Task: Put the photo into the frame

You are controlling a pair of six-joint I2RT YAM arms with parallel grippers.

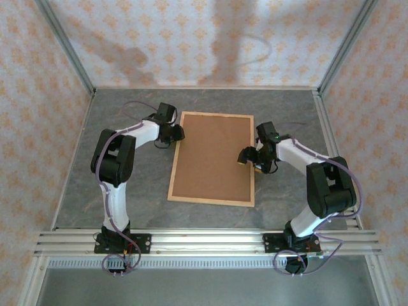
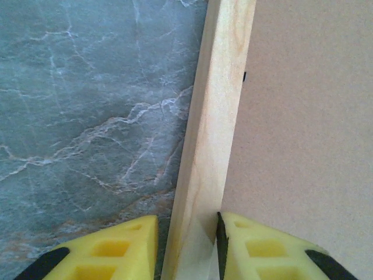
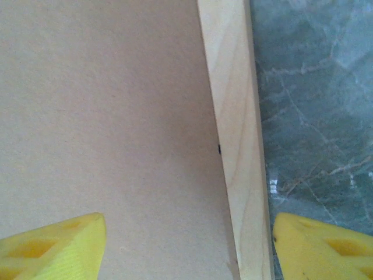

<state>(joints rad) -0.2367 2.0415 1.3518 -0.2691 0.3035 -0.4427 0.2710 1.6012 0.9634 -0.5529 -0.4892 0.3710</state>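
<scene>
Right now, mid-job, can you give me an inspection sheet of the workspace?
Surface: grey marbled table, flat.
Job's things: frame lying flat, brown backing board inside it.
Clutter: nothing seen.
Grippers: left gripper straddles the frame's left strip, fingers close in; right gripper straddles the right strip, fingers wide apart.
Cables: purple cables along both arms, off the frame.
Surroundings: patterned walls, aluminium rail at near edge.

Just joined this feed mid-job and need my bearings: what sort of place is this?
Probably a purpose-built robot test booth, not a real room: wallpapered panel walls held by aluminium posts, a grey marble-look tabletop, and an aluminium mounting rail along the near edge.
</scene>
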